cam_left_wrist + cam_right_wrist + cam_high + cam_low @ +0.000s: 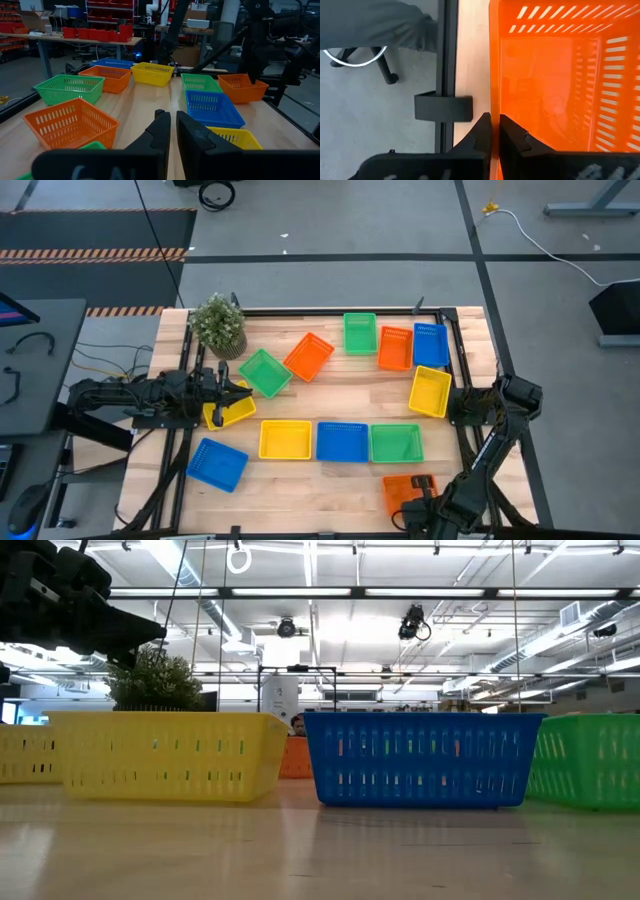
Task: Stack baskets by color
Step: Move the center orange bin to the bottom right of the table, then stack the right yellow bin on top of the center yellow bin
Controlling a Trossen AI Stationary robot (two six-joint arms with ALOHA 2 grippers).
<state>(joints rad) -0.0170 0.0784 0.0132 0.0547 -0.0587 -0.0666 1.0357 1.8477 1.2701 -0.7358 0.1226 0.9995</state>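
Baskets of four colours lay scattered over the table [300, 390]. Right gripper [495, 131] pinched the rim of an orange basket [560, 75] at the table's near right corner. Left gripper [172, 131], fingers nearly together, held nothing above a yellow basket [228, 408] at the left edge.

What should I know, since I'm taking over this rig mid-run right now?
Right gripper: shut on the wall of an orange basket near the table edge on its own side.
Left gripper: over a yellow basket at the left side.
Done: no stack visible yet.
Left: the other baskets lie singly, colours mixed; all stacking remains.
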